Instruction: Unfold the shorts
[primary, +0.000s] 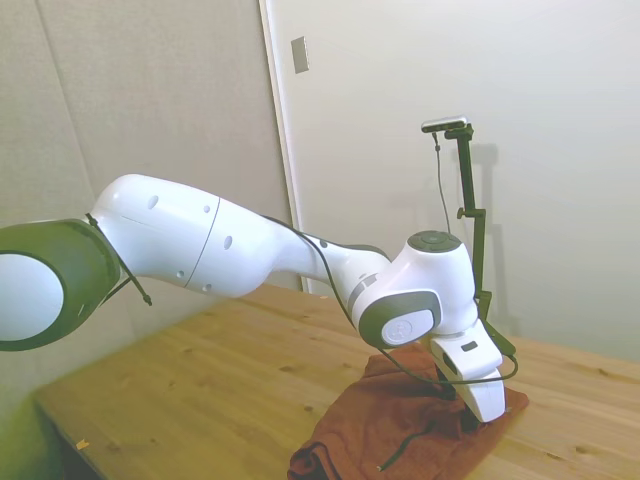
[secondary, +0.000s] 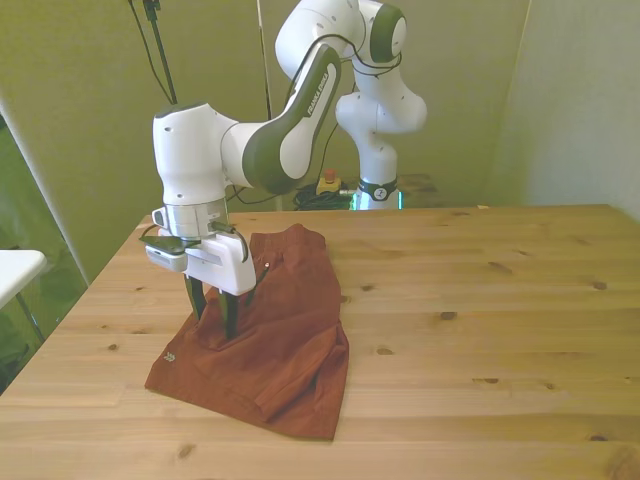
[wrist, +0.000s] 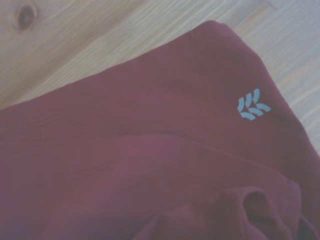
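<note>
Shorts: one pair, rust-orange, lying folded and rumpled on the wooden table toward the front view's left.
Logo: one small pale-blue mark near a corner of the fabric.
Gripper: one — two dark fingers pointing down into the cloth.
Jaws: wide open, tips touching the shorts.

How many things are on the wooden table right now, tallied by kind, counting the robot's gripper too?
Shorts, rust-orange, folded: 1
Gripper, fingers down on the shorts: 1
Total: 2
</note>
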